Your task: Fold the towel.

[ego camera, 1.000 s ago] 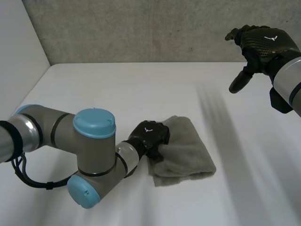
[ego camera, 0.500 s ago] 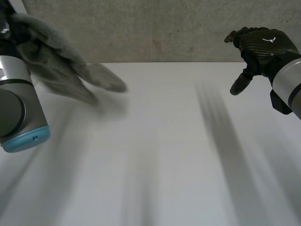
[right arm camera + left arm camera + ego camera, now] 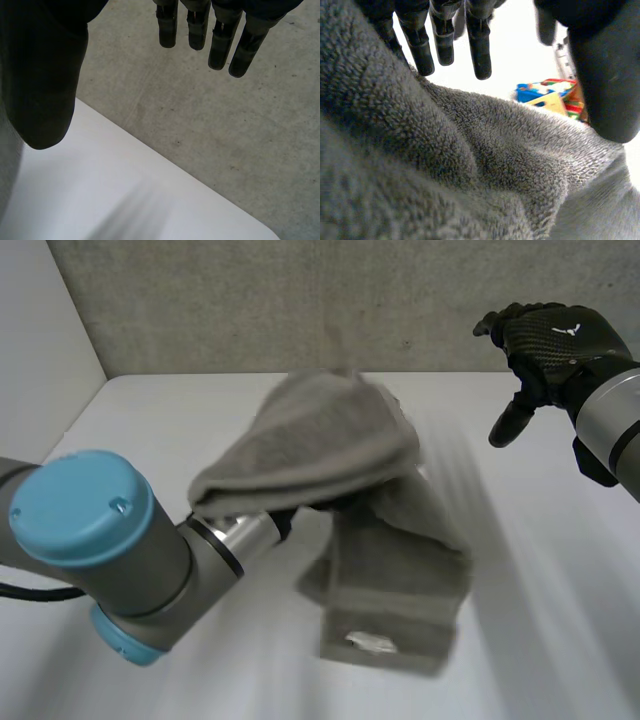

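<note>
The grey towel (image 3: 330,460) hangs in the air over the middle of the white table (image 3: 560,590), bunched at the top with a loose part trailing down towards the table. It is draped over the end of my left arm (image 3: 130,550). In the left wrist view the towel (image 3: 470,165) lies under the palm of my left hand (image 3: 479,45), whose fingers are straight and whose thumb stands apart, so it is open. My right hand (image 3: 550,340) is raised at the far right, well away from the towel, and its fingers (image 3: 200,25) hang relaxed and open with nothing in them.
A grey concrete floor shows beyond the table's far edge. Beyond the towel, past the left hand's fingertips, stand some bright coloured objects (image 3: 547,97).
The left hand took the folded towel off the table, swung it up to the far left, then back over the middle, where its fingers opened and the towel spread. The right hand barely moved.
</note>
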`<state>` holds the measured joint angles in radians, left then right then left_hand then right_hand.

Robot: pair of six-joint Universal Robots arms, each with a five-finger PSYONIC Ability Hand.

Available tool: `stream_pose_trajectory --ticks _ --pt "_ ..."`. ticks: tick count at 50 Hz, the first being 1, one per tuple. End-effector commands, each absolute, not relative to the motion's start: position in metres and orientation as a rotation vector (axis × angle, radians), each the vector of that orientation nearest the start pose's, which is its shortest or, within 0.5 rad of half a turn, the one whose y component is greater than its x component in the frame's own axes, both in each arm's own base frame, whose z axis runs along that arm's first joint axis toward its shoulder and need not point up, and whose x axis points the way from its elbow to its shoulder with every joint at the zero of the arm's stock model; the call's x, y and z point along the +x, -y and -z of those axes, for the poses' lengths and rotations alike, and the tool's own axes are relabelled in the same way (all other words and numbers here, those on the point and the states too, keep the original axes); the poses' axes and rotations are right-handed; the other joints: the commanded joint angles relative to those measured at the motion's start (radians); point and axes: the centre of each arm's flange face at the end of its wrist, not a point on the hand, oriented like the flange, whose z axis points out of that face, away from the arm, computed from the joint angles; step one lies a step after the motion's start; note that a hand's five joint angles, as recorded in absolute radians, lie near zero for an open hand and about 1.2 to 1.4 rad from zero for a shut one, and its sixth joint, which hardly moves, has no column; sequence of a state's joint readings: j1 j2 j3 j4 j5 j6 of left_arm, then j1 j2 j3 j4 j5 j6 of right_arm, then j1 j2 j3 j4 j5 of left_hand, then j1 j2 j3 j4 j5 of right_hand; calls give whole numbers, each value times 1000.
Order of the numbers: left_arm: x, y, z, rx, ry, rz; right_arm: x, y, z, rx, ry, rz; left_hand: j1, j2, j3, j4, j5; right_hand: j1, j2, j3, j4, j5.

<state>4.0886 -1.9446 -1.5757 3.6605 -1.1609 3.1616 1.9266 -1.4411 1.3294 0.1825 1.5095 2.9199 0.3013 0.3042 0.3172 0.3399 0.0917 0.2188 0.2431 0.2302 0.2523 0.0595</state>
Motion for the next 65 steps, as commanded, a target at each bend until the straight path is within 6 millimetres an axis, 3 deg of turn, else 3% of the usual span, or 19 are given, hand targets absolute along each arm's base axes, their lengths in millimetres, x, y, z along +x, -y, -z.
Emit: stream_pose_trajectory --ticks 1,5,7,8,10,17,20,26,28,33,34,35,37,42,49,59,61,63,65 --pt "-336 247 -237 -723 1564 -1870 252 253 -321 -791 -2087 2034 -6 -9 -22 -44 29 -44 -69 -56 -78 -60" --pt "-334 251 -238 -686 1581 -1880 257 250 -314 -907 -2088 2014 188 185 172 150 223 -44 -69 -56 -78 -60" --pt "-334 252 -238 -669 1582 -1878 260 248 -308 -982 -2093 1998 556 553 540 517 591 -44 -69 -56 -78 -60" --pt "-334 252 -238 -669 1582 -1878 261 247 -301 -1056 -2104 1975 558 555 542 519 593 -44 -69 -56 -78 -60" --pt "-332 253 -239 -655 1583 -1877 262 246 -295 -1126 -2117 1951 1093 1090 1077 1054 1128 -44 -69 -56 -78 -60" --pt "-326 261 -244 -559 1608 -1887 274 237 -260 -1348 -2179 1763 1095 1092 1079 1056 1130 -44 -69 -56 -78 -60" --pt "-326 262 -246 -516 1614 -1869 277 237 -252 -1363 -2186 1729 1095 1092 1079 1056 1130 -44 -69 -56 -78 -60" --pt "-325 263 -246 -487 1615 -1850 291 236 -212 -1397 -2217 1584 1095 1092 1079 1056 1130 -44 -69 -56 -78 -60" --pt "-324 263 -248 -484 1611 -1856 303 238 -196 -1327 -2192 1588 1095 1092 1079 1056 1130 -44 -69 -56 -78 -60" --pt "-320 264 -257 -470 1590 -1883 318 251 -183 -1107 -2132 1658 1095 1092 1079 1056 1130 -44 -69 -56 -78 -60" --pt "-318 265 -261 -467 1581 -1892 318 251 -183 -1106 -2131 1659 834 831 818 795 869 -44 -69 -56 -78 -60" --pt "-318 265 -261 -467 1581 -1892 325 254 -181 -1057 -2099 1673 831 828 815 793 866 -44 -69 -56 -78 -60" --pt "-315 266 -268 -462 1566 -1913 332 254 -178 -1029 -2074 1674 468 466 453 430 504 -23 -47 -34 -56 -38" --pt "-308 270 -277 -443 1550 -1947 356 258 -167 -998 -2031 1655 400 397 384 361 435 136 112 125 103 121" --pt "-299 275 -286 -421 1540 -1983 395 258 -130 -1058 -2026 1566 417 414 401 379 452 353 329 342 319 338" --pt "-291 280 -295 -398 1525 -2024 417 272 -113 -1110 -2039 1520 400 397 384 361 435 635 611 624 601 620" --pt "-289 281 -297 -393 1521 -2033 419 274 -115 -1120 -2044 1508 379 376 363 341 414 788 764 777 755 773" --pt "-287 282 -298 -390 1522 -2037 418 281 -127 -1114 -2049 1501 379 376 363 340 414 1176 1152 1165 1143 1161" --pt "-286 283 -299 -387 1520 -2043 417 285 -138 -1099 -2039 1524 379 376 363 340 414 1177 1153 1166 1144 1162"
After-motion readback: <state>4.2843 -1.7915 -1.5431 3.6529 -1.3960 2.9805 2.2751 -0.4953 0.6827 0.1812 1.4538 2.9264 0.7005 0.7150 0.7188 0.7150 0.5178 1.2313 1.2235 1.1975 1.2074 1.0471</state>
